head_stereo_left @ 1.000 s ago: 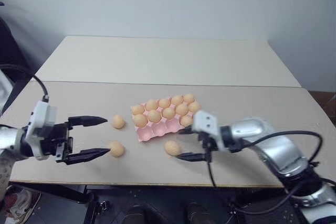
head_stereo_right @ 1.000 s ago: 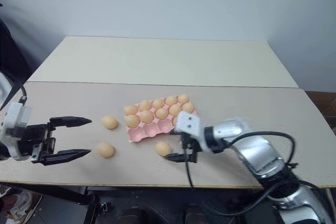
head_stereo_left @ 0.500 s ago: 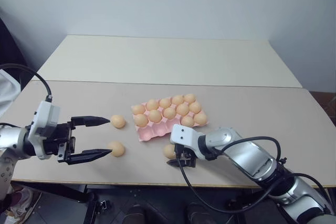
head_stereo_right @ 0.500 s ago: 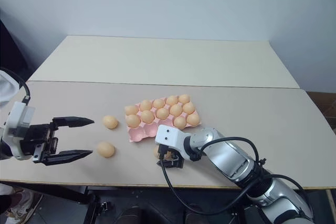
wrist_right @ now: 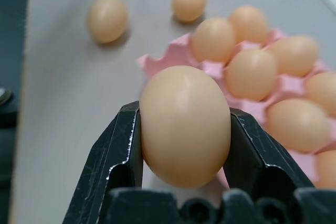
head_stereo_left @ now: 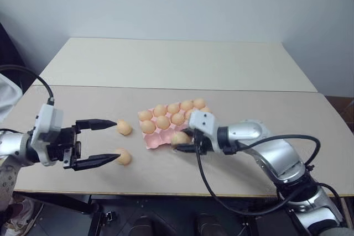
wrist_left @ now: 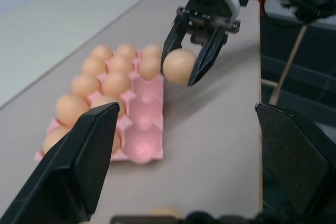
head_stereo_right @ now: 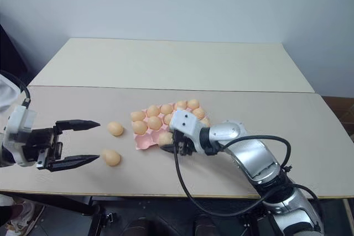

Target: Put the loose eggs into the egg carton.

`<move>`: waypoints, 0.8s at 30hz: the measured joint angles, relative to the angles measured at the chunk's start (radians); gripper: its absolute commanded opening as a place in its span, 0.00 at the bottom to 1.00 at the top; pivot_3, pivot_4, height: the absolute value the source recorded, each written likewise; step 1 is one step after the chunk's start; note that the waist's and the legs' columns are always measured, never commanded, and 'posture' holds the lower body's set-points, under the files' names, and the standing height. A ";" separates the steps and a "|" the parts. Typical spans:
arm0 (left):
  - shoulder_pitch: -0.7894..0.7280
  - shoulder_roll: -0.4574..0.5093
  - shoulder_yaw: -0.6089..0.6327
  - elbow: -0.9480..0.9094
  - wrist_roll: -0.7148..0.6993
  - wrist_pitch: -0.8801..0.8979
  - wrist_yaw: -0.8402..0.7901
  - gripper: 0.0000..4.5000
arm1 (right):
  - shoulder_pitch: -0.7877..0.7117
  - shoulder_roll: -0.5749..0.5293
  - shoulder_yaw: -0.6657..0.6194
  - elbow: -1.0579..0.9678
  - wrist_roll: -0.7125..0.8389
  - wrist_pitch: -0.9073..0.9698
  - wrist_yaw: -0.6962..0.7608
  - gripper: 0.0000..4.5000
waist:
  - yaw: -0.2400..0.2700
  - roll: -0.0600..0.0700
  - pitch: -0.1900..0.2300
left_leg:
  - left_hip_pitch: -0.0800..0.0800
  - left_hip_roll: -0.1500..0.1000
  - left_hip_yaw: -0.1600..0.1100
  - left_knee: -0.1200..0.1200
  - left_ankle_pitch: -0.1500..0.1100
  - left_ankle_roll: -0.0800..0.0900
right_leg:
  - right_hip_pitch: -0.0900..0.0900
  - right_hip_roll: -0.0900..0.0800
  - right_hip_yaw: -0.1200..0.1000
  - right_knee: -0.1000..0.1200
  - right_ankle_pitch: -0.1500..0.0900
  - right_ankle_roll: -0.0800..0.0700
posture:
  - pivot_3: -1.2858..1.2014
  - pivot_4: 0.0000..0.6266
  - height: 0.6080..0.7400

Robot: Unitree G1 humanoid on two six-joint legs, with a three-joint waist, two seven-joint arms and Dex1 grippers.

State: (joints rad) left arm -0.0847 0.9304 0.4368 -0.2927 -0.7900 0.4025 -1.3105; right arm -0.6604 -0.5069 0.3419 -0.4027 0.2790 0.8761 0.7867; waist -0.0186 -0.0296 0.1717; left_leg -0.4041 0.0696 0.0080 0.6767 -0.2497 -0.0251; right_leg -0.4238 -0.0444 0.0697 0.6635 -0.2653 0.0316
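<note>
right claw (wrist_left: 192,61): we've got it clamped on one egg (wrist_right: 185,124), held just above the near edge of the egg carton (head_stereo_left: 160,139)
left claw (head_stereo_left: 110,142): wide open, holding nothing
loose eggs: two on the table (head_stereo_left: 72,103), one (head_stereo_left: 124,128) and another (head_stereo_left: 123,157) near the left claw's fingertips

The pink egg carton (head_stereo_left: 166,131) lay flat on the table, its far cups filled with pale orange-tan eggs and several near cups bare. One egg (wrist_right: 185,124) was pinched between two black fingers and held above the carton's near edge. Two loose eggs rested on the table left of the carton, one (head_stereo_left: 124,128) farther back and one (head_stereo_left: 123,157) nearer, well apart from each other.
</note>
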 measured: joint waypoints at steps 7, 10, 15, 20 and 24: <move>-0.030 -0.033 0.000 -0.004 -0.047 0.037 0.058 1.00 | -0.031 0.046 0.014 0.132 -0.081 -0.004 -0.082 0.58 | 0.001 0.000 0.000 | -0.001 0.000 0.000 0.000 0.000 0.000 | -0.001 0.000 0.000 0.000 0.000 0.000 | 0.52 0.24 1.00; -0.030 -0.033 0.000 -0.008 -0.050 0.037 0.063 1.00 | -0.031 0.046 0.025 0.135 -0.089 -0.011 -0.081 0.79 | 0.000 0.000 0.000 | -0.001 0.000 0.000 0.000 0.000 0.000 | -0.001 0.000 0.000 0.000 0.000 0.000 | 0.52 0.24 1.00; -0.029 -0.033 0.000 -0.008 -0.053 0.037 0.061 1.00 | -0.030 0.046 0.017 0.129 -0.081 -0.013 -0.076 0.99 | 0.000 0.000 0.000 | -0.001 0.000 0.000 0.000 0.000 0.000 | -0.001 0.000 0.000 0.000 0.000 0.000 | 0.52 0.24 1.00; -0.023 -0.019 0.001 -0.003 -0.036 0.031 0.045 1.00 | -0.008 -0.013 -0.087 0.088 -0.021 -0.054 -0.017 0.99 | 0.005 0.000 0.000 | -0.001 0.000 0.000 0.000 0.000 0.000 | 0.000 0.000 0.000 -0.001 0.000 0.000 | 0.52 0.24 1.00; 0.000 0.010 0.013 0.033 0.004 0.009 0.011 1.00 | 0.083 -0.135 -0.238 0.064 0.067 -0.162 0.116 0.99 | 0.008 0.000 0.000 | -0.001 0.000 0.000 0.000 0.000 0.000 | 0.001 0.000 -0.001 -0.002 0.000 0.000 | 0.52 0.24 1.00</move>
State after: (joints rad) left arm -0.0842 0.9405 0.4493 -0.2592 -0.7864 0.4118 -1.2991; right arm -0.5769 -0.6417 0.1038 -0.3392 0.3459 0.7140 0.9027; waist -0.0110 -0.0297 0.1717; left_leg -0.4047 0.0696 0.0081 0.6765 -0.2497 -0.0251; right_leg -0.4231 -0.0448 0.0691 0.6614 -0.2653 0.0316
